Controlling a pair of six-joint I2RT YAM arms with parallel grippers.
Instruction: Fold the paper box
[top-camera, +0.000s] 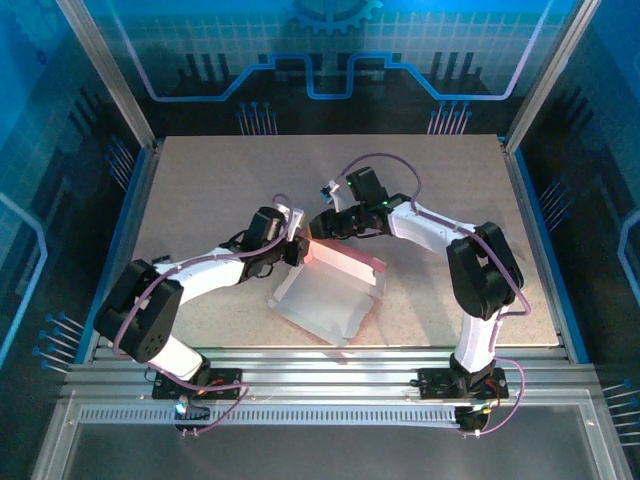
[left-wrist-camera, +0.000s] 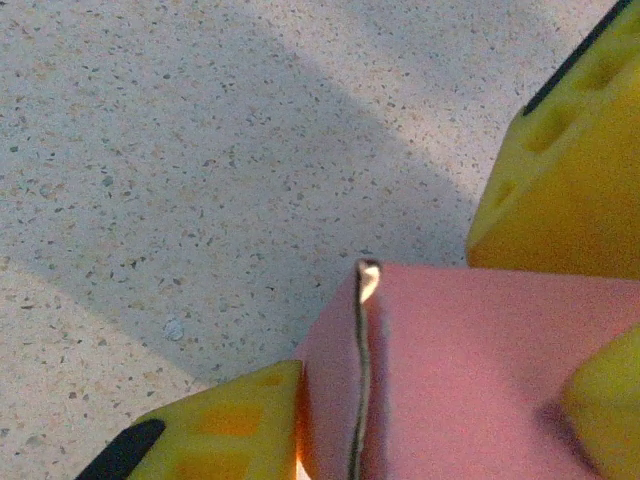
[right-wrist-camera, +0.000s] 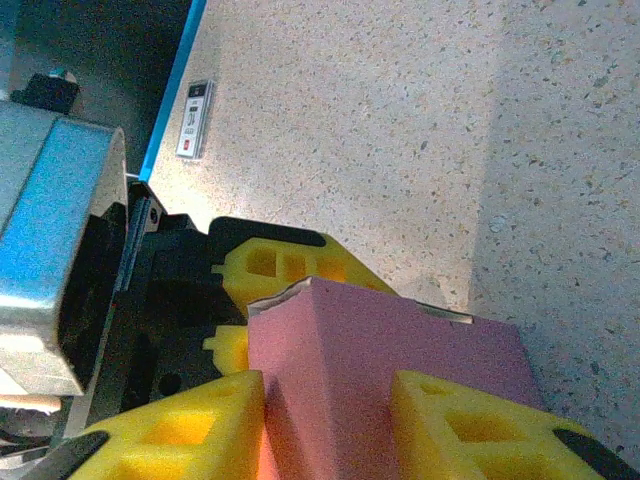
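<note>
The paper box (top-camera: 325, 295) lies at the table's middle, pale inner face up, with its pink far wall (top-camera: 345, 262) standing. Both grippers meet at that wall's left corner. My left gripper (top-camera: 297, 248) comes from the left; in its wrist view its yellow fingers (left-wrist-camera: 215, 430) press either side of the pink corner (left-wrist-camera: 470, 380), so the left gripper (left-wrist-camera: 430, 420) is closing on it. My right gripper (top-camera: 318, 226) reaches in from the far right. The right gripper (right-wrist-camera: 330, 400) is closing on the same pink corner (right-wrist-camera: 350, 350), its yellow fingers (right-wrist-camera: 180, 430) flanking it.
The speckled table (top-camera: 220, 190) stretches wide behind and to the left of the box. Blue rails (top-camera: 128, 225) and metal posts fence the sides. A small white label (right-wrist-camera: 195, 120) sits near the table's blue edge. The left gripper's black body (right-wrist-camera: 170, 300) crowds the corner.
</note>
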